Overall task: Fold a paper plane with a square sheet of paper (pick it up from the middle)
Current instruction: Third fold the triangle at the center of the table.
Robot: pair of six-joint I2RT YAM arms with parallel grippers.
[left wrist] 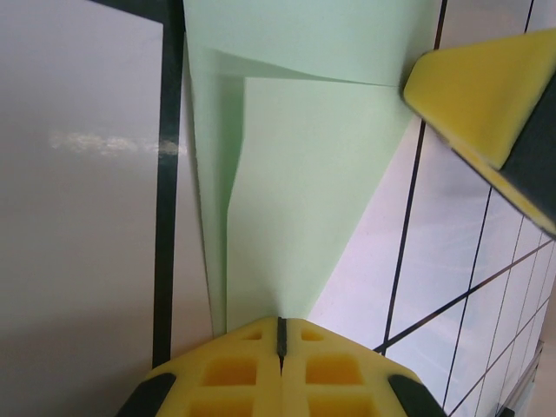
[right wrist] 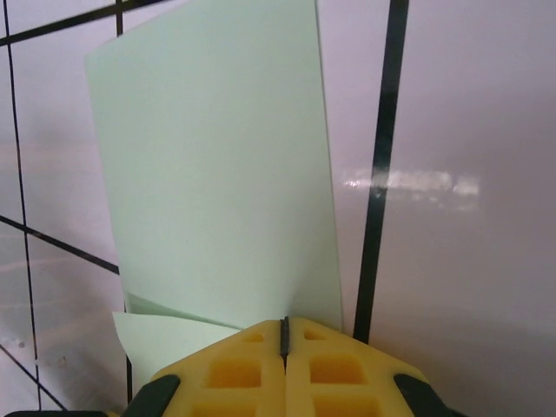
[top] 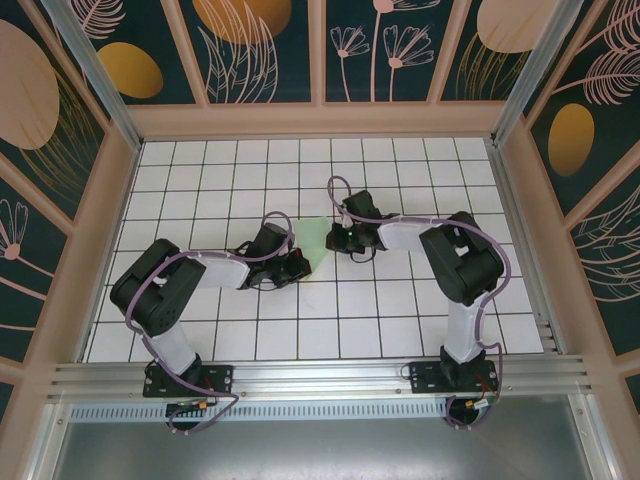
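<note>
The left arm (top: 165, 290) rises from its base at the near-left corner of the white tiled surface (top: 400, 310) and bends inward. Its left gripper (top: 302, 264) sits low at about the middle of the surface. In the left wrist view the left gripper (left wrist: 280, 334) has its yellow fingertips pressed flat together with only a thin dark seam between them. The narrow end of the paper runs right up to that seam. Whether a layer is nipped there or the tips merely rest against it cannot be told.

The sheet of paper (top: 316, 238) is pale mint green and lies mid-surface between the two grippers, well away from every edge. It is partly folded. From the left wrist the sheet of paper (left wrist: 304, 200) shows a flap lying over a lower layer, with a sharp crease running toward the tips, and it tapers toward the near end. From the right wrist the sheet of paper (right wrist: 217, 174) shows a flat panel with a small folded corner poking out at its lower left.

The right gripper (top: 334, 240) touches the paper's right side. One of its yellow fingers (left wrist: 473, 91) meets the paper's far corner in the left wrist view. In its own camera the right gripper (right wrist: 284, 334) is also closed tight, with its tips at the paper's edge. The right arm (top: 460, 265) reaches back to the near-right corner.
</note>
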